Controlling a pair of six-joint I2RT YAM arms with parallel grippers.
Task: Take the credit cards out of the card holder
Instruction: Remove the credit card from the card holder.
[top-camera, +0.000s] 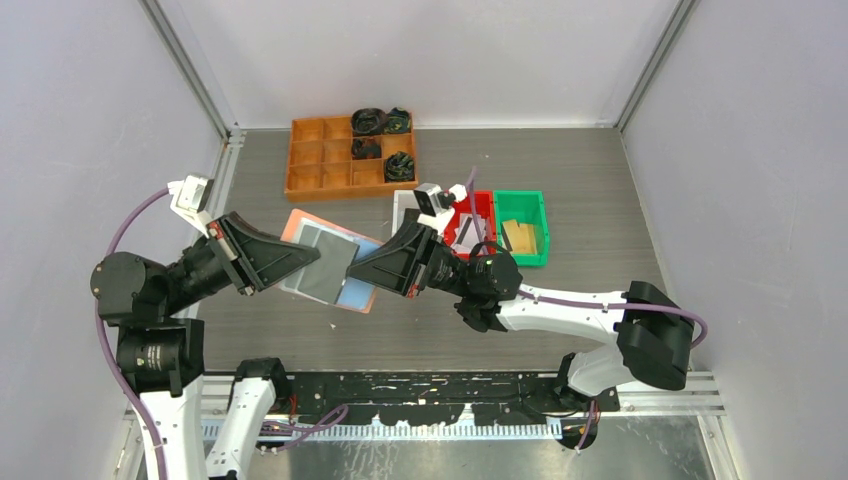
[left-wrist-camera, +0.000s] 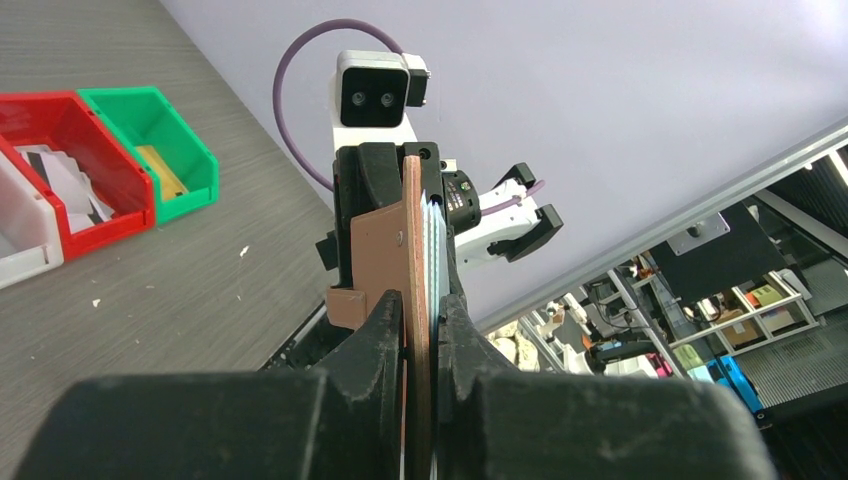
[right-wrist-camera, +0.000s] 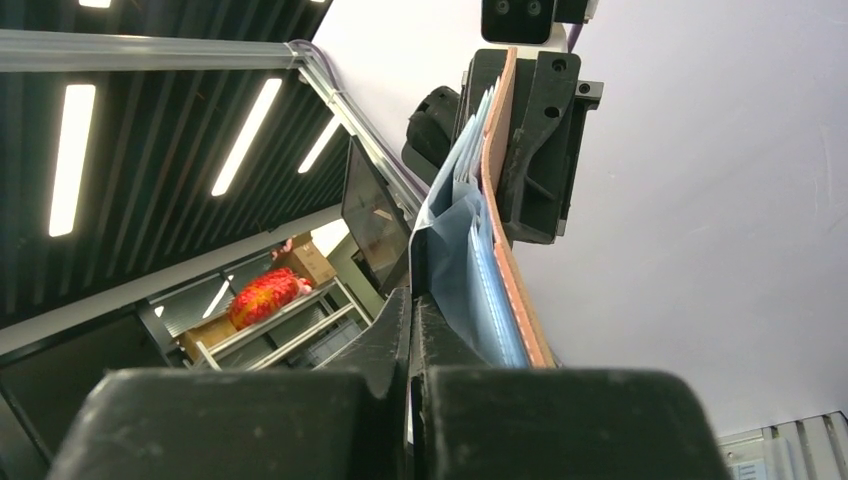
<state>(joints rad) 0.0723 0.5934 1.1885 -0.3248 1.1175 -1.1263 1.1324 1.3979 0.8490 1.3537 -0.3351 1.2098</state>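
Note:
The salmon-pink card holder (top-camera: 301, 222) is open and held up off the table, its light blue pockets (top-camera: 361, 290) facing up. My left gripper (top-camera: 316, 256) is shut on its left edge. In the left wrist view the holder (left-wrist-camera: 412, 230) stands edge-on between the jaws of this gripper (left-wrist-camera: 420, 322). My right gripper (top-camera: 354, 268) comes from the right and is shut on a dark grey credit card (top-camera: 328, 264) that lies over the pockets. In the right wrist view this gripper (right-wrist-camera: 412, 305) pinches the card's thin edge (right-wrist-camera: 418, 250) beside the holder (right-wrist-camera: 500, 250).
A red bin (top-camera: 487, 200) with dark and whitish cards, a green bin (top-camera: 522, 200) with a tan card (top-camera: 518, 236) and a white bin (top-camera: 405, 203) stand right of the holder. An orange compartment tray (top-camera: 320, 160) with black coiled bundles is at the back.

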